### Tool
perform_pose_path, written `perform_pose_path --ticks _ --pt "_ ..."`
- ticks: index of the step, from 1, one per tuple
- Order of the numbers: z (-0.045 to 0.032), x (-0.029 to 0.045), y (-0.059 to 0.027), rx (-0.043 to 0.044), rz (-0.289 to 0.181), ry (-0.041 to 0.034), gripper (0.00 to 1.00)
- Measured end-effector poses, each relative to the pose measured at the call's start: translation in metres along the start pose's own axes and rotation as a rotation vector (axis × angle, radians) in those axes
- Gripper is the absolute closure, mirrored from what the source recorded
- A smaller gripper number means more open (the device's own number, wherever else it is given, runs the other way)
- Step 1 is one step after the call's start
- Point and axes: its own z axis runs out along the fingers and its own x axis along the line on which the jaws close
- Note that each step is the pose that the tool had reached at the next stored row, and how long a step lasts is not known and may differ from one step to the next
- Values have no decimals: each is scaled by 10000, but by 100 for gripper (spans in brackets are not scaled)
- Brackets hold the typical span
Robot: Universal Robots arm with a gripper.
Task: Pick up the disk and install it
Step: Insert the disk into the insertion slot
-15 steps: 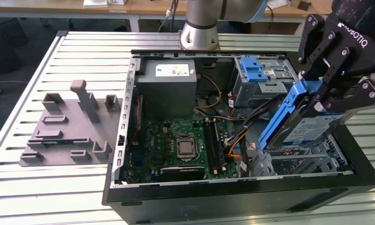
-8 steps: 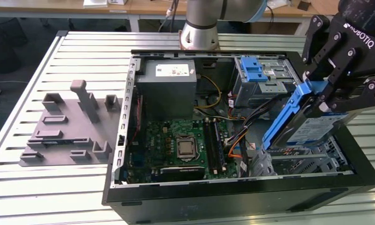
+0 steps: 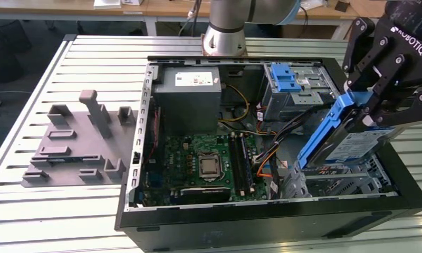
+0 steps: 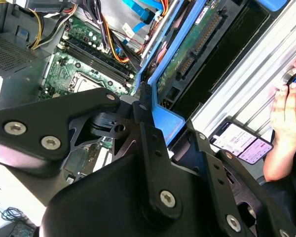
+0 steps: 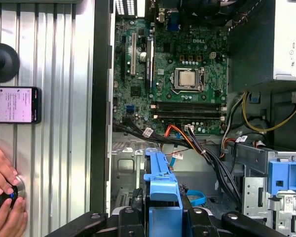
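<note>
The disk (image 3: 355, 145), a silver drive with a blue-and-white label and blue side rails, hangs tilted on edge over the front right corner of the open computer case (image 3: 267, 219) in the exterior view. My black gripper (image 3: 369, 110) is shut on its upper part. Its lower end sits just above the metal drive bay (image 3: 337, 182). In the second wrist view the disk's green circuit-board underside (image 4: 187, 54) runs away from the gripper (image 4: 155, 123). In the first wrist view its blue rail (image 5: 160, 185) sticks out from between the fingers (image 5: 123, 219).
Inside the case are the motherboard (image 3: 204, 163), a grey power supply box (image 3: 190, 89) and a silver cage with a blue latch (image 3: 292, 84). Cables (image 3: 267, 153) cross near the bay. A grey fixture (image 3: 77, 142) lies on the slatted table. A person's hand (image 5: 2, 182) and a phone (image 5: 15, 104) are beside the case.
</note>
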Motion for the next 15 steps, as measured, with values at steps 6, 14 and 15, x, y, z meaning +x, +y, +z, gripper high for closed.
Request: perform_pose_path --ticks 6,14,15 --pt "29 2 -32 1 24 0 64" --pt "83 14 -62 6 152 -2 64" --pt "90 17 -63 6 152 -2 64"
